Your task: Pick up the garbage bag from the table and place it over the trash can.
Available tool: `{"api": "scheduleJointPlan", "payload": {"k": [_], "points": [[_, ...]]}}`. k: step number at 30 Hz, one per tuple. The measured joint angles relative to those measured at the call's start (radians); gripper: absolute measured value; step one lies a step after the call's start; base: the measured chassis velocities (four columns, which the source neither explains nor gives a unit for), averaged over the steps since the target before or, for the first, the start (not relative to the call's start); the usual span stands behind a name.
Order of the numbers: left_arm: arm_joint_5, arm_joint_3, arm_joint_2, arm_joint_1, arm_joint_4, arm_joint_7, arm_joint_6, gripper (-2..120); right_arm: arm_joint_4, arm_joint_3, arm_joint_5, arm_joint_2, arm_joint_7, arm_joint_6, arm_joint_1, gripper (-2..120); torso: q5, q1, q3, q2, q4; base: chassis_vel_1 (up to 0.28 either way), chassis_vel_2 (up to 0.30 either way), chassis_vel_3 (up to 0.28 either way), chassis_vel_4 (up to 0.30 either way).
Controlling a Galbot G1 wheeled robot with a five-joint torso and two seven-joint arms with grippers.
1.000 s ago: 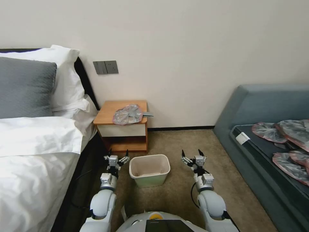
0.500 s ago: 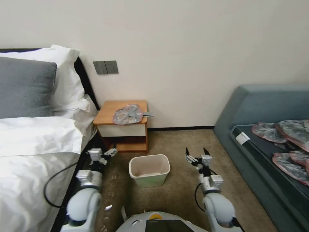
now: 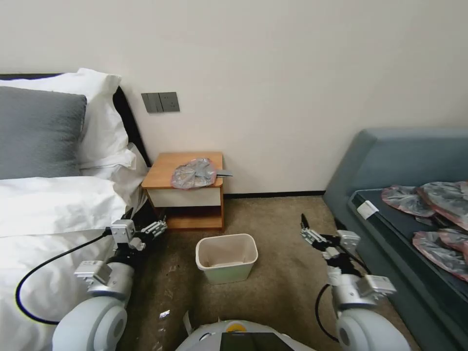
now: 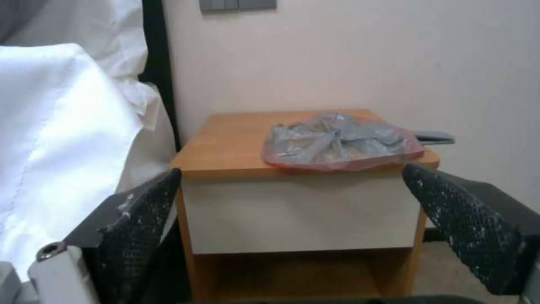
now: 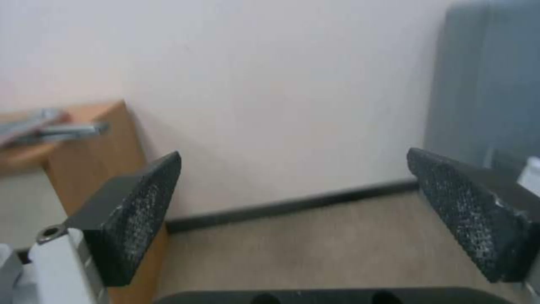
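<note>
Head view — garbage bag overhangs nightstand front edge; trash can on open carpet between wide-spread left claw and right claw.

right gripper spread wide, table, carpet

Bed cut off at edge
</note>
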Motion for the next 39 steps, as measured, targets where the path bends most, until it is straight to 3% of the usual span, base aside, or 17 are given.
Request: {"api": "scheduleJointPlan", "payload": {"k": [4,5,8,14,16,17,32,39], "points": [[0.021,0.005,-0.004,0.009,0.012,0.000,-0.031,100,0.004,0.001,0.036,-0.011,0.013,-0.029,-0.008,100,0.0005,0.000,0.000,0.000,-0.0007,0.000,0.000,0.000,0.000],[0.034,0.006,-0.007,0.016,0.020,-0.001,-0.057,100,0.005,-0.002,0.059,-0.032,0.020,-0.045,-0.004,100,0.0003,0.000,0.000,0.000,0.0002,0.000,0.000,0.000,0.000],[0.037,0.007,-0.013,0.025,0.030,-0.002,-0.088,100,0.005,-0.008,0.086,-0.054,0.023,-0.055,0.005,100,0.0004,0.000,0.000,0.000,0.0000,0.000,0.000,0.000,0.000],[0.035,0.020,-0.013,0.033,0.045,-0.002,-0.108,100,0.001,-0.013,0.174,-0.096,0.028,-0.055,0.037,100,0.0003,0.000,0.000,0.000,-0.0007,0.000,0.000,0.000,0.000],[0.035,0.022,-0.016,0.043,0.045,-0.003,-0.111,100,-0.017,-0.018,0.251,-0.129,0.037,-0.065,0.076,100,0.0004,0.000,0.000,0.000,0.0003,0.000,0.000,0.000,0.000],[0.034,0.022,-0.016,0.045,0.044,-0.004,-0.112,100,-0.036,-0.022,0.289,-0.145,0.043,-0.071,0.098,100,0.0003,0.000,0.000,0.000,-0.0005,0.000,0.000,0.000,0.000],[0.026,0.009,-0.035,0.073,0.034,-0.007,-0.142,100,-0.254,-0.064,0.647,-0.326,0.134,-0.136,0.385,100,0.0004,0.000,0.000,0.000,-0.0001,0.000,0.000,0.000,0.000],[0.030,0.003,-0.046,0.071,0.034,-0.007,-0.142,100,-0.356,-0.117,0.793,-0.372,0.153,-0.153,0.497,100,0.0004,0.000,0.000,0.000,-0.0001,0.000,0.000,0.000,0.000]]}}
